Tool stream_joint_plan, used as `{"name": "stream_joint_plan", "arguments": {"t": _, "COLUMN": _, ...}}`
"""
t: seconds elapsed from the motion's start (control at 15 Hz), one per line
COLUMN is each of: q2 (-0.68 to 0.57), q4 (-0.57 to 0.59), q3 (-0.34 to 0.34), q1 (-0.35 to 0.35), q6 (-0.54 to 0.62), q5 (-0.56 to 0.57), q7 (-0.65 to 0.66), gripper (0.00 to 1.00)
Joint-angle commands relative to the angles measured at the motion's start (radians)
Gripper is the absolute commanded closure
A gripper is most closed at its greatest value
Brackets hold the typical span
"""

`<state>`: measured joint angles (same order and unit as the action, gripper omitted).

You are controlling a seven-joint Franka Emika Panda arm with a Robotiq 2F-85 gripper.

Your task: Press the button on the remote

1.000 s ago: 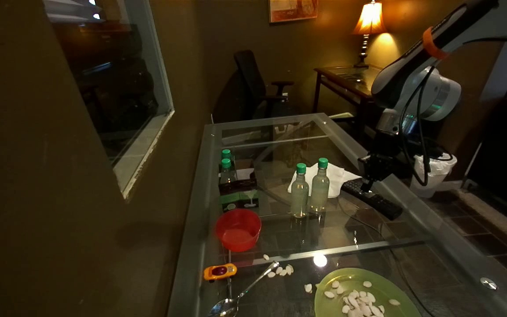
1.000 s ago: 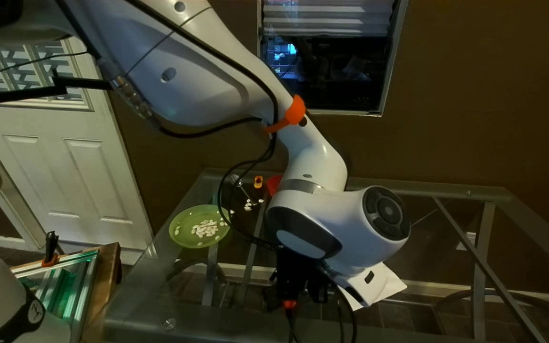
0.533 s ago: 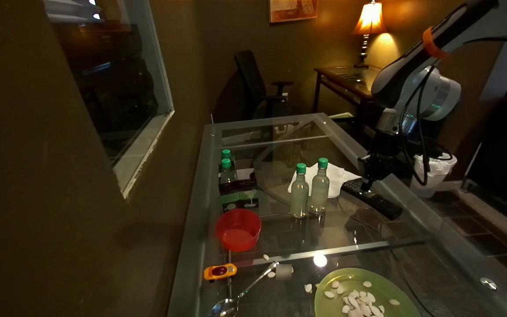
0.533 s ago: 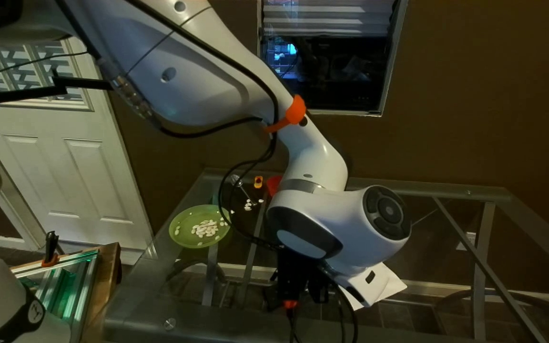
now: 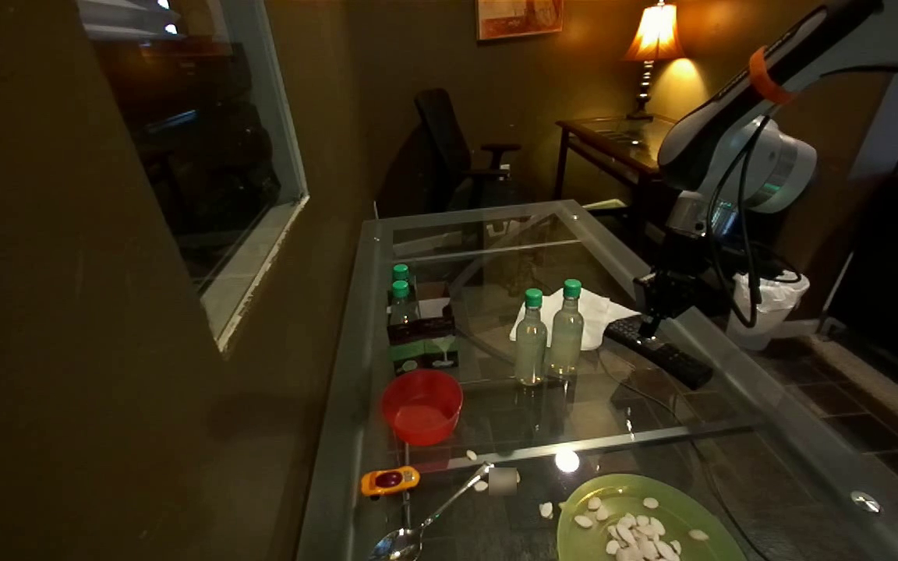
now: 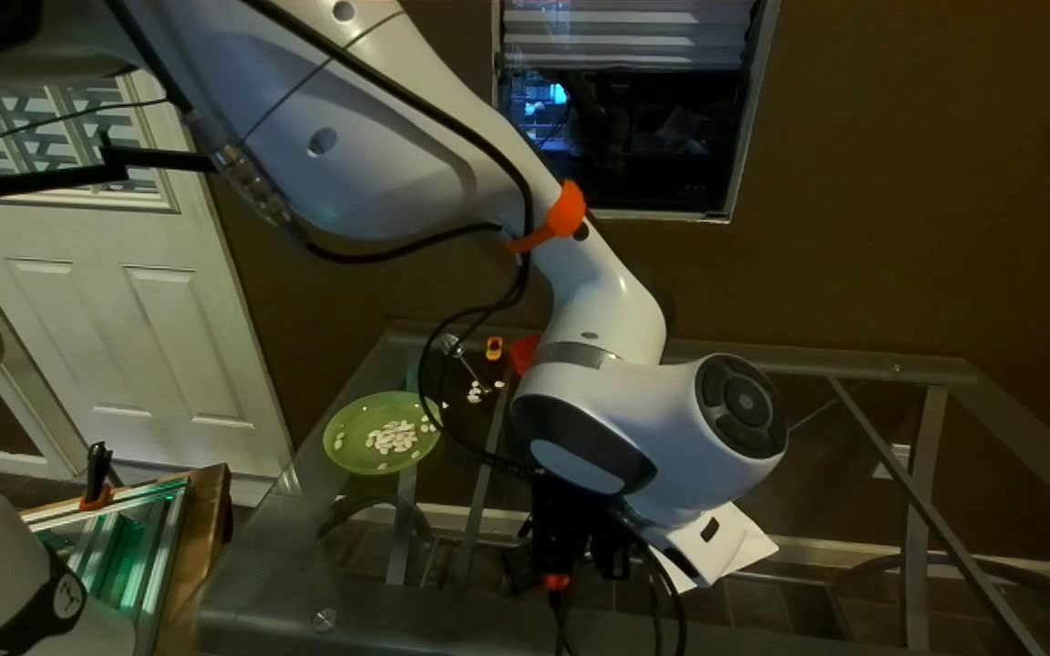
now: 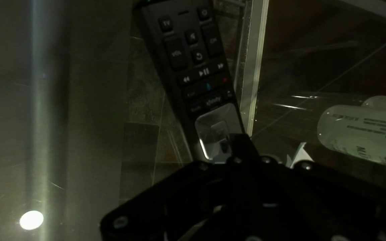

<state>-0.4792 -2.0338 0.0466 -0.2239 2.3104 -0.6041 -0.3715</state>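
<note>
The remote (image 5: 659,351) is a long black bar lying buttons up on the glass table near its edge. The wrist view shows its buttons, including volume, channel and playback keys, and a silver-grey pad on the remote (image 7: 198,57). My gripper (image 5: 649,330) points down at the remote's middle. In the wrist view the fingertips of my gripper (image 7: 241,144) are together over the right side of the silver pad, covering part of it and the remote's near end. Nothing shows between the fingers. I cannot tell whether they touch the remote. The arm hides the remote in an exterior view.
Two green-capped bottles (image 5: 546,339) stand near the remote, with a white cloth (image 5: 589,312) behind. A bottle carton (image 5: 424,343), red bowl (image 5: 422,409), toy car (image 5: 390,481), spoon (image 5: 449,502) and green plate (image 5: 597,545) with white pieces are farther along. A cable (image 5: 644,393) crosses the glass.
</note>
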Motion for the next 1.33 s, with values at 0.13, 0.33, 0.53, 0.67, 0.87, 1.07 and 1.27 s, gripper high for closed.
{"name": "stream_joint_plan", "arguments": {"t": 0.13, "q2": -0.015, "q4": 0.022, "q3": -0.016, "q1": -0.022, "q6": -0.003, "q5": 0.017, "q7": 0.006, "gripper": 1.0}}
{"name": "stream_joint_plan", "arguments": {"t": 0.33, "q2": -0.024, "q4": 0.026, "q3": -0.015, "q1": -0.024, "q6": -0.002, "q5": 0.018, "q7": 0.006, "gripper": 1.0}}
{"name": "stream_joint_plan", "arguments": {"t": 0.53, "q2": -0.032, "q4": 0.031, "q3": -0.018, "q1": -0.03, "q6": 0.0, "q5": 0.013, "q7": -0.003, "gripper": 1.0}}
{"name": "stream_joint_plan", "arguments": {"t": 0.67, "q2": -0.037, "q4": 0.033, "q3": -0.019, "q1": -0.031, "q6": 0.0, "q5": 0.014, "q7": -0.004, "gripper": 1.0}}
{"name": "stream_joint_plan", "arguments": {"t": 0.87, "q2": -0.043, "q4": 0.035, "q3": -0.02, "q1": -0.033, "q6": 0.002, "q5": 0.015, "q7": -0.011, "gripper": 1.0}}
{"name": "stream_joint_plan", "arguments": {"t": 1.07, "q2": -0.05, "q4": 0.039, "q3": -0.023, "q1": -0.036, "q6": -0.005, "q5": 0.016, "q7": -0.023, "gripper": 1.0}}
{"name": "stream_joint_plan", "arguments": {"t": 1.27, "q2": -0.072, "q4": 0.054, "q3": -0.018, "q1": -0.039, "q6": -0.013, "q5": 0.021, "q7": -0.016, "gripper": 1.0}}
